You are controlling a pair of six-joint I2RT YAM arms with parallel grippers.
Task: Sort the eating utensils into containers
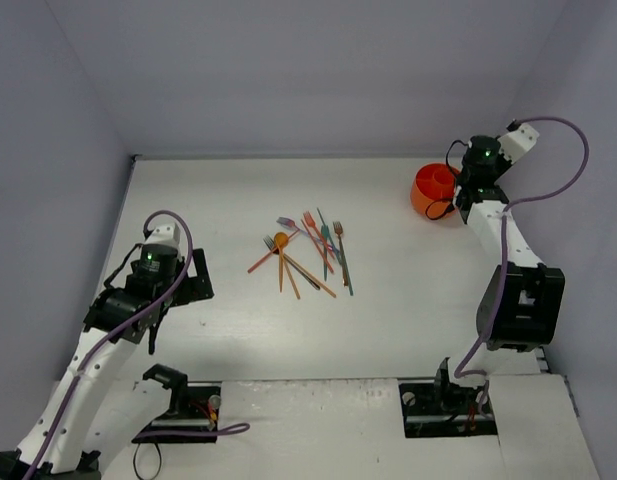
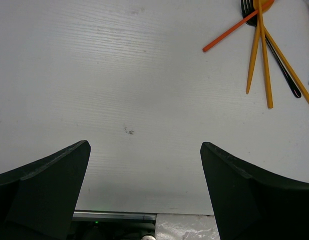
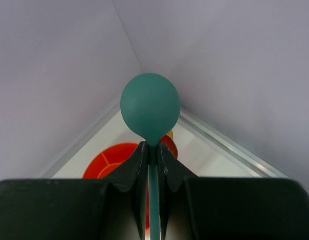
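White worktop (image 1: 238, 330), my right hand (image 3: 153, 147) clenched on a teal spoon (image 3: 150, 107) by the orange cup (image 1: 423, 200) at the far right corner, my left hand (image 2: 144, 147) released near the left edge, loose utensils (image 1: 308, 250) mid-worktop.

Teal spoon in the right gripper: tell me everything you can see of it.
The teal spoon looks like matte plastic: a smooth oval bowl on a thin stem. The right gripper is shut on the stem just below the bowl, which sticks out past it. The orange holder sits beyond; the handle end is hidden.
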